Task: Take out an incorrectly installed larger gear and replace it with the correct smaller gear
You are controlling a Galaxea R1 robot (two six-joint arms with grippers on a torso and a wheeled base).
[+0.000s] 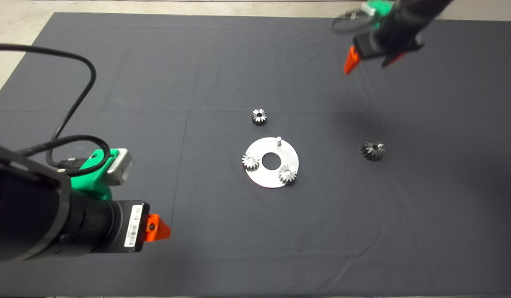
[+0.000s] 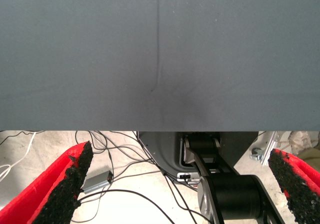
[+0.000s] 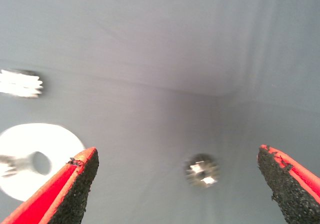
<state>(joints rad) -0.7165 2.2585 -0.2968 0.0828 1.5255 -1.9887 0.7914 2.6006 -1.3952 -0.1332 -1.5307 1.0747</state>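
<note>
In the right wrist view the larger gear (image 3: 201, 170) was blurred, so its teeth could not be made out. The round plate (image 3: 30, 156) and a gear (image 3: 20, 83) beside it were cut off by the picture's edge. In the head view the right gripper (image 1: 369, 58) was blurred, its arm cropped.

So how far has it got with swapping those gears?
The larger gear already lies off on the mat, and one peg on the disc stands bare. Nothing is held: the right hand hangs open above the mat. The smaller gear must still go on that peg.
</note>
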